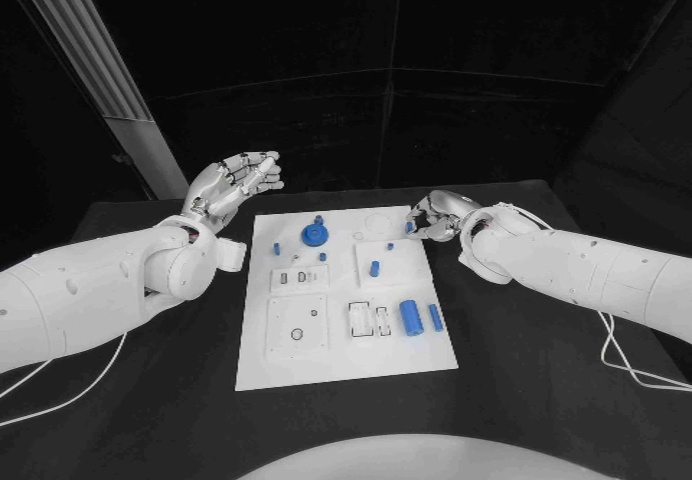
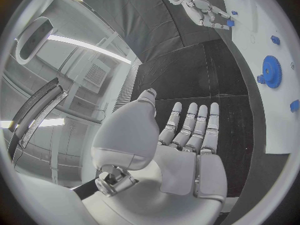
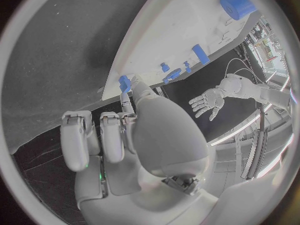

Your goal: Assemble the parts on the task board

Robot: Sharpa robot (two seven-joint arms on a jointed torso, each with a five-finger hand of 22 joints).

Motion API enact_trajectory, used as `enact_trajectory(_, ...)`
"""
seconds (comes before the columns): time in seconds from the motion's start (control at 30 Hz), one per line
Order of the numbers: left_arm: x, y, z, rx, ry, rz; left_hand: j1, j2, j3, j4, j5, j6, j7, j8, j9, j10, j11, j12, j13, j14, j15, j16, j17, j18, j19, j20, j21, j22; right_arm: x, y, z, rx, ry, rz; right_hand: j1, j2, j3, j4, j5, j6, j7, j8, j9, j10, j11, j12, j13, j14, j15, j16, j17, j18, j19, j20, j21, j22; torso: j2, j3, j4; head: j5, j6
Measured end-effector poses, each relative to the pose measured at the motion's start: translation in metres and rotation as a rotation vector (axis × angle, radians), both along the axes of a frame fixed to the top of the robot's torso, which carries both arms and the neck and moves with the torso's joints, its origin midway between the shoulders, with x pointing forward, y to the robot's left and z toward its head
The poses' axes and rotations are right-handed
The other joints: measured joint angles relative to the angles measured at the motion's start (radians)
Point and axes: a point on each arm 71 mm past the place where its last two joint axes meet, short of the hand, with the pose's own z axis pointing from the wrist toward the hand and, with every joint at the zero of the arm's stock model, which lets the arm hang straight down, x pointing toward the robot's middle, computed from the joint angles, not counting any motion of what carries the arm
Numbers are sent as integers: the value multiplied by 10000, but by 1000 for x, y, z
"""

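The board (image 1: 346, 370) is seen in the centre of the head view, on the black table (image 1: 548, 400).

Left hand (image 1: 235, 183): seen at upper left of the head view, above the board's upper left corner and clear of it. The fingers are extended and held close together, palm exposed. Nothing is held and nothing is touched. This is confirmed in the left wrist view, where the fingers (image 2: 190, 125) are seen straight and side by side over the bare table.

Right hand (image 1: 437, 218): seen at the upper right edge of the board. A small blue part (image 3: 124, 82) is pinched at the fingertips, as shown in the right wrist view; the remaining fingers (image 3: 94, 140) are curled down beside it. In the head view the part itself is too small to be made out with certainty. Whether the part touches the board cannot be told.

Parts on the board:
- A blue gear (image 1: 315, 236) is located in the upper middle.
- A small blue peg (image 1: 376, 267) is located just right of centre.
- Two blue cylinders (image 1: 410, 317) are located at lower right, upright in the frame, side by side.
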Motion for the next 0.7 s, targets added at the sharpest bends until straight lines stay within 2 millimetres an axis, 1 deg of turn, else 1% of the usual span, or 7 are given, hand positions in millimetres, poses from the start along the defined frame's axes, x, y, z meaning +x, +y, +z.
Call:
enact_trajectory(0.1, 0, 0, 0, 1, 0, 4, 0, 0, 0, 0, 0, 0, 0, 0, 0, 0, 0, 0, 0, 0, 0, 0, 0, -1, 0, 0, 0, 0, 0, 0, -1, -34, 16, -17, 0, 0, 0, 0, 0, 0, 0, 0, 0, 0, 0, 0, 0, 0, 0, 0, 0, 0, 0, 0, 0, 0, 0, 1, -1, 12, 1)
enact_trajectory(0.17, 0, 1, 0, 2, 1, 8, 0, 0, 0, 0, 0, 0, 0, 0, 0, 0, 0, 0, 0, 0, 0, 0, 0, -1, 0, 0, 0, 0, 0, 0, -1, -55, 19, -24, 40, 40, 29, -29, 0, 1, 0, 0, 0, 0, 0, 0, 1, 21, -21, 0, 0, 0, 0, 0, 0, 0, 0, 2, -2, 19, -7)
enact_trajectory(0.47, 0, 1, 0, 3, 2, 17, 0, 0, 0, 0, 0, 0, 0, 0, 0, 0, 0, 0, 0, 0, 0, 0, 0, -1, 0, 0, 0, 1, 1, 0, -1, -101, 19, -40, 39, 40, 30, -29, 0, 1, 1, 0, 1, 0, 1, 0, 1, 37, -36, 0, -1, 1, 0, 1, 0, 0, 0, 4, -4, 36, -40)
enact_trajectory(0.53, 0, 1, 0, 3, 2, 19, 0, 0, 0, 0, 0, 0, 0, 0, 0, 0, 0, 0, 0, 0, 0, 0, 0, -1, 0, 0, 0, 1, 1, 0, -1, -108, 21, -48, 58, 58, 30, -29, 0, 1, 1, 0, 1, 37, -37, 0, 2, 37, -36, 0, -1, 1, 0, 1, 0, 0, 0, 3, -4, 51, -54)
enact_trajectory(0.6, 0, 1, 0, 3, 3, 20, 0, 0, 0, 0, 0, 0, 0, 0, 0, 0, 0, 0, 0, 0, 0, 0, 0, -1, 0, 0, 0, 2, 1, 0, -1, -114, 24, -56, 106, 106, 29, -29, 0, 40, -38, 0, 6, 37, -36, 0, 3, 37, -36, 0, -1, 1, 0, 1, 0, 0, 0, 3, -4, 61, -65)
enact_trajectory(0.7, 0, 2, 0, 3, 3, 21, 0, 0, 0, 0, 0, 0, 0, 0, 0, 0, 0, 0, 0, 0, 0, 0, 0, -1, 0, 0, 0, 2, 1, 1, -2, -120, 27, -62, 111, 112, 52, -7, 0, 95, -93, 5, 28, 29, -44, 0, -4, 37, -36, 0, -1, 0, -35, -34, 0, 0, 0, 2, -4, 66, -75)
